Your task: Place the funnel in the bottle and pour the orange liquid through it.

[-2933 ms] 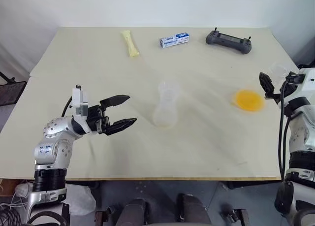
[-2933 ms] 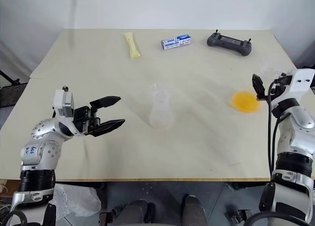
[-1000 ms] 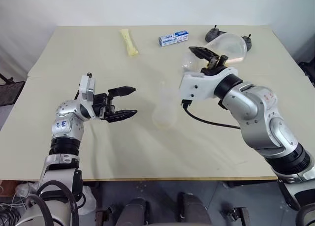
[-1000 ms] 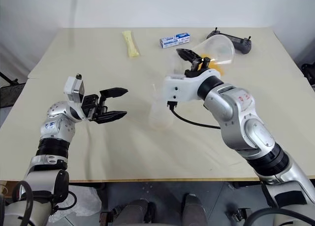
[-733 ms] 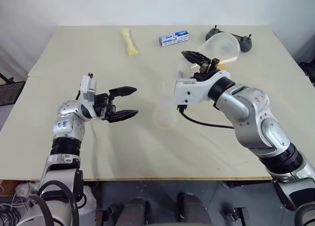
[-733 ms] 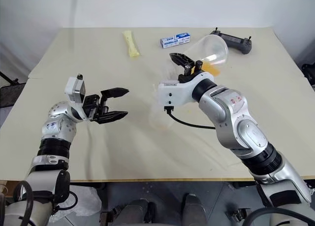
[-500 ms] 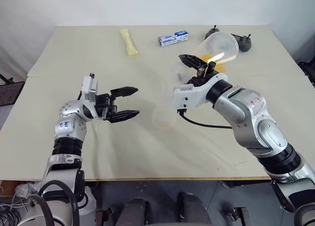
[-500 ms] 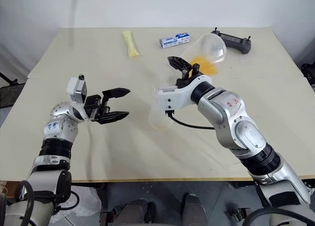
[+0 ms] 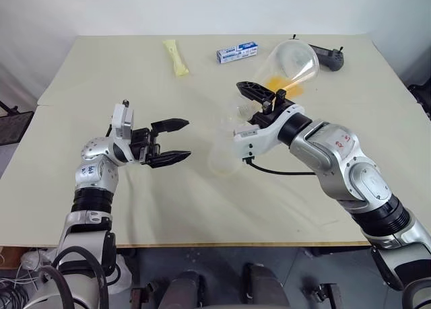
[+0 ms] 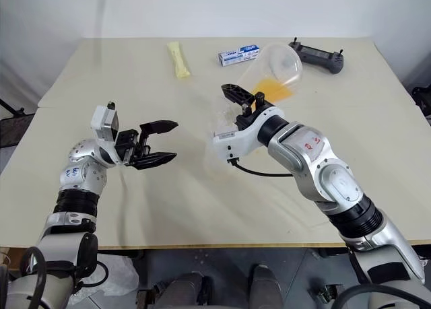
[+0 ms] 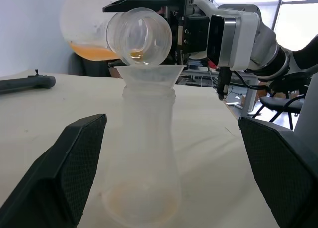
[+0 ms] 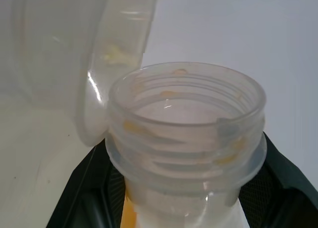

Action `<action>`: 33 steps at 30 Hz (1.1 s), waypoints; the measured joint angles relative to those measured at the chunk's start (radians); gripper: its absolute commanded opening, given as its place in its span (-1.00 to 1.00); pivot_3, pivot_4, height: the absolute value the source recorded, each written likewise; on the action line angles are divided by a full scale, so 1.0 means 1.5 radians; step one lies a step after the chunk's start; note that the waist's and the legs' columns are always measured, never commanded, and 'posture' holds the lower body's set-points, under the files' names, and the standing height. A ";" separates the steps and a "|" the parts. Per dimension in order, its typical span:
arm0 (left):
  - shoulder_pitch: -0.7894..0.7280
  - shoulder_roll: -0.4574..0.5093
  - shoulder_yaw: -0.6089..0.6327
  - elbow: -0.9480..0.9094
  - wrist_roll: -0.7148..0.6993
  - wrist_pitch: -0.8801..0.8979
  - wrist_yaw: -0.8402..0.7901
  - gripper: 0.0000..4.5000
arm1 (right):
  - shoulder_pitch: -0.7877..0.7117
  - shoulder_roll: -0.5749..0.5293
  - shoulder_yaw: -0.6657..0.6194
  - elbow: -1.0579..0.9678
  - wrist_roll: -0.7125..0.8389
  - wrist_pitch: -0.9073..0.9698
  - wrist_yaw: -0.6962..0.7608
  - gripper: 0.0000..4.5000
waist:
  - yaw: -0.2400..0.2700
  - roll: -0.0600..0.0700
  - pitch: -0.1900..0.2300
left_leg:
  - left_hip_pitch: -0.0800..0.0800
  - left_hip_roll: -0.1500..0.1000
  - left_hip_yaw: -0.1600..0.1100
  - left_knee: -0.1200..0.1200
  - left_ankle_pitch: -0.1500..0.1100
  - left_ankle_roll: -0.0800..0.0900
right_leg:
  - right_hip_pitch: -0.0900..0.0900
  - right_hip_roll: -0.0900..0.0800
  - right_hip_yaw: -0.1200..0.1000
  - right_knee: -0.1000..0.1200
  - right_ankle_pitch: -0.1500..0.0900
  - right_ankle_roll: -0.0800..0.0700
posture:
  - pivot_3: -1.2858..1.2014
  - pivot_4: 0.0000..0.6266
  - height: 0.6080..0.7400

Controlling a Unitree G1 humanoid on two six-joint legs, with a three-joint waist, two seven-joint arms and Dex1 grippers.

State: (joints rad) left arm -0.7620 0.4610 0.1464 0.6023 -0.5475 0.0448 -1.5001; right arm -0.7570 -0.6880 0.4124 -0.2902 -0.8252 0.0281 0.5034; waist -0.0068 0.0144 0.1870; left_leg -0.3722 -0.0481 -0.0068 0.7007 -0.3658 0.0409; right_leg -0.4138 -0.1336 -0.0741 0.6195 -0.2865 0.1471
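**Pouring stage: flask tipped over the seated funnel**

Progress. The funnel [image 11: 149, 75] already sits in the mouth of the bottle [image 11: 145, 158], which stands upright near the middle of the table [image 9: 101, 80]. That half of the task looks finished. The pour seems only just begun: most of the orange liquid [image 9: 281, 82] lies pooled in the belly of the round flask [image 9: 293, 61], a little shows at the flask's lip in the left wrist view, and only a faint tint marks the bottle's base. What remains, by my reading, is to tilt the flask further until the liquid runs down through the funnel, then set the flask aside.

End effectors. The right gripper [image 9: 261, 100] is clamped around the flask's threaded neck, black fingers on either side of it, with the flask held nearly on its side so that its mouth hangs just above the funnel's cone. Whether the lip touches the funnel rim cannot be made out. The left gripper [image 9: 176, 141] stands spread wide and empty beside the bottle, fingers aimed at it yet apart from the glass.

Bystanders. A pale yellow sachet [image 9: 176, 58], a small blue-and-white box [image 9: 237, 53] and a dark handheld controller [image 9: 328, 56] lie along the far edge, well away from the pour.
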 measured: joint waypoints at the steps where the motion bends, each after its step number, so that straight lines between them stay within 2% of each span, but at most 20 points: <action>1: 0.000 0.000 0.000 0.000 0.000 0.000 0.000 1.00 | 0.000 0.000 -0.003 0.004 -0.001 -0.006 0.000 0.10 | 0.000 0.000 0.000 | 0.000 0.000 0.000 0.000 0.000 0.000 | 0.000 0.000 0.000 0.000 0.000 0.000 | 0.03 -0.52 1.00; 33: 0.000 -0.009 0.016 -0.002 -0.002 -0.003 0.000 1.00 | -0.010 0.000 -0.045 0.039 -0.044 -0.112 -0.011 0.10 | -0.001 0.000 0.000 | 0.000 0.000 0.000 0.000 0.000 0.000 | 0.000 0.000 0.000 0.000 0.000 0.000 | 0.03 -0.52 1.00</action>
State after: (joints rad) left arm -0.7615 0.4473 0.1710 0.5995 -0.5509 0.0406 -1.4999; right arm -0.7721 -0.6880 0.3448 -0.2316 -0.8912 -0.1405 0.4868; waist -0.0083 0.0144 0.1870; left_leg -0.3721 -0.0480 -0.0069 0.7008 -0.3658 0.0409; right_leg -0.4138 -0.1335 -0.0741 0.6198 -0.2865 0.1471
